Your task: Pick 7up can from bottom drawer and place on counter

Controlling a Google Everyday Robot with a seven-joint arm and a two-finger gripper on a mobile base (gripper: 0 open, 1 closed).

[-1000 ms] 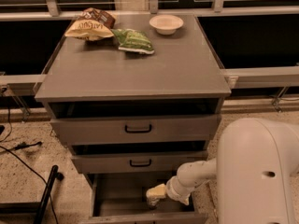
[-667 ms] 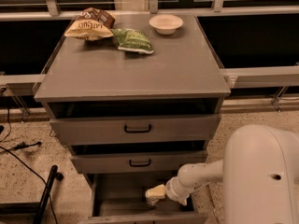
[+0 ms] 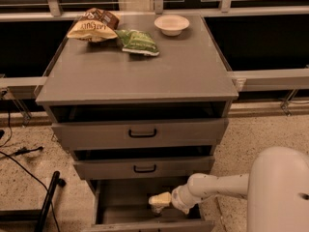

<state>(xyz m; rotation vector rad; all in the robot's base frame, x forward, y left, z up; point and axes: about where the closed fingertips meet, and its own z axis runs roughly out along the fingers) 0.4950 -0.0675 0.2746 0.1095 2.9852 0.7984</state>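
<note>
The bottom drawer (image 3: 120, 199) of the grey cabinet stands pulled open, and my arm reaches into it from the right. My gripper (image 3: 158, 200) is low inside the drawer, near its middle. Directly beneath its tip a small dim shape (image 3: 155, 209) shows, which may be the 7up can, though most of it is covered. Above, the counter (image 3: 145, 76) is a flat grey top.
At the back of the counter lie a yellow-brown snack bag (image 3: 91, 27), a green snack bag (image 3: 137, 41) and a white bowl (image 3: 172, 24). The two upper drawers (image 3: 140, 134) are slightly ajar. My white body (image 3: 280, 192) fills the lower right. Cables and a black bar (image 3: 48, 202) lie on the floor at left.
My white body has drawn back toward the lower right and the forearm shows longer. The gripper stays at about the same spot in the bottom drawer.
</note>
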